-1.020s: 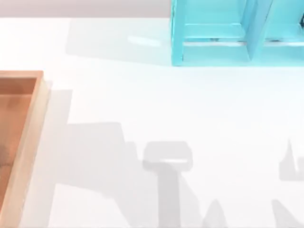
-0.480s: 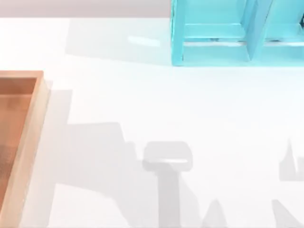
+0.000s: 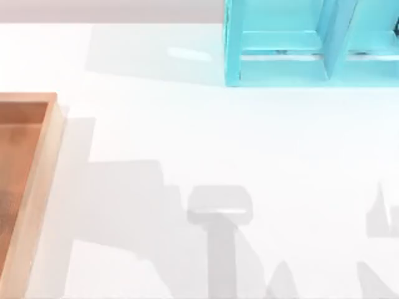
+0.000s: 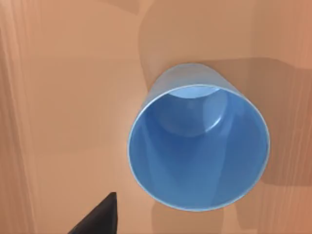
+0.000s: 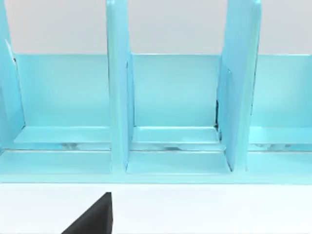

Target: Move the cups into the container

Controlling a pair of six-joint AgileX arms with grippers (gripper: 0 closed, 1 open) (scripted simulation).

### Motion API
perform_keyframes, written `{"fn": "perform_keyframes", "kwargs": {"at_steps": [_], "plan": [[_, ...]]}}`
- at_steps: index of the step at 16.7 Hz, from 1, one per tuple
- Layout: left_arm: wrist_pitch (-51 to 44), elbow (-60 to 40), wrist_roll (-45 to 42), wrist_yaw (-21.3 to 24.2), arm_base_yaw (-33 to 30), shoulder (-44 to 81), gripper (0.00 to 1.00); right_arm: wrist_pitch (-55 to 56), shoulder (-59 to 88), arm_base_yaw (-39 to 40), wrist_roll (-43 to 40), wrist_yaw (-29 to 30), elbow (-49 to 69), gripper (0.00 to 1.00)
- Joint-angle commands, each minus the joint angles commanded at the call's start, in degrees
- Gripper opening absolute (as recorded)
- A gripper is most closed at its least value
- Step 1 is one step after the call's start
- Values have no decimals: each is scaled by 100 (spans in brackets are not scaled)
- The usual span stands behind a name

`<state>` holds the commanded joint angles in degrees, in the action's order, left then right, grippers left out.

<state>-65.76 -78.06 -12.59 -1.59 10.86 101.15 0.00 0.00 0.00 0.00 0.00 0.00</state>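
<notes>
Since the blue cup [image 4: 198,147] stood upright on the tray [image 3: 38,180] floor at the table's [image 3: 206,137] left edge, the left claw [image 4: 97,219] above it gripped nothing; whether it was spread I could not tell. It should rise straight, clear of the rim. The right claw [image 5: 90,217], its state likewise unclear, faced the cabinet [image 5: 165,112] at the far right corner.

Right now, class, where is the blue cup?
In the left wrist view, the blue cup stands upright, mouth open, on the wooden floor of the tray, which lies at the table's left edge in the top view.
</notes>
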Motion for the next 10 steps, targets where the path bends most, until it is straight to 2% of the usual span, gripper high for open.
{"fn": "perform_keyframes", "kwargs": {"at_steps": [10], "plan": [[-1960, -2001, 29, 4, -16, 45, 100, 0, 0, 0, 0, 0, 0, 100]]}}
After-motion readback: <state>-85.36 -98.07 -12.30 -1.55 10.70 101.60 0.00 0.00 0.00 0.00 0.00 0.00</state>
